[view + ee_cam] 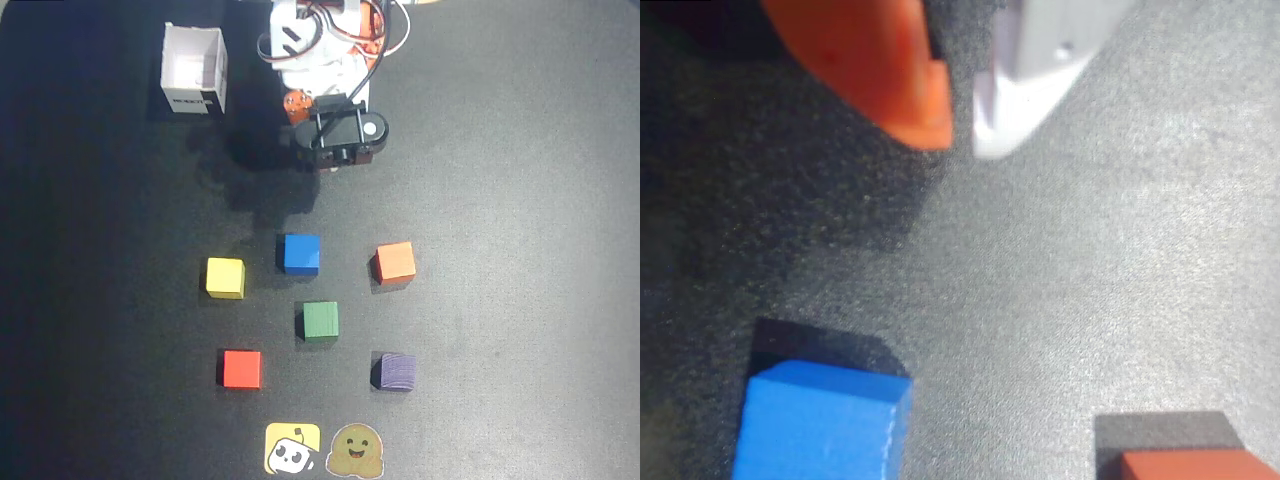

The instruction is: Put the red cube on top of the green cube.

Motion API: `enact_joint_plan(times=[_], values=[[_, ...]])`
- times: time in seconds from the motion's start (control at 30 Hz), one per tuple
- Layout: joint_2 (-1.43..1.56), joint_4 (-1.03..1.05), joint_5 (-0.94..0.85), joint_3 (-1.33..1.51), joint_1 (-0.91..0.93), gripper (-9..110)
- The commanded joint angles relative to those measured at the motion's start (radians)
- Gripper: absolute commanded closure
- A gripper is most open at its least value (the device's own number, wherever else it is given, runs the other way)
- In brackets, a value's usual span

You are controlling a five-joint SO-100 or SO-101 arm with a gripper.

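Progress: nothing you can count as done. The red cube (242,368) sits on the tabletop (520,200) on its own, and the green cube (321,320) has nothing on it.

Hand: your hand (962,140) shows in the wrist view as an orange finger and a white one with only a narrow slit between the tips. Nothing is held in it. In the overhead view it sits folded in close to the arm's base, up at the top of the picture, and the tips are hard to make out there.

Red cube: far from your hand, in the row of cubes farthest from it, and off to the left of it as the overhead view shows. It does not appear in the wrist view.

Green cube: closer to your hand than the red one, a little up and to the right of it in the overhead view, apart from it and from every other cube.

In between: the blue cube (820,420) lies nearest your hand, with the yellow cube (225,277) and orange cube (395,262) on either side. The wrist view sees the blue cube and an edge of the orange one only.

Also there: a purple cube (394,371) and a white box (195,68), both clear of the job.

Left to do: all of it, as I judge it. You must reach past the near row, spread the fingers, take the red cube, lift, and set it on the green one.
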Motion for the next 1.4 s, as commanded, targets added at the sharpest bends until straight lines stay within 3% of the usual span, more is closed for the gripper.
enact_joint_plan(times=[0.0, 0.73, 1.13, 1.37], values=[[0.008, 0.002, 0.008, -0.003, 0.006, 101], [-0.041, -0.043, 0.095, -0.110, 0.031, 100], [-0.862, -0.080, 0.097, -0.701, 0.143, 100], [-1.161, -0.095, 0.091, -0.940, 0.204, 100]])
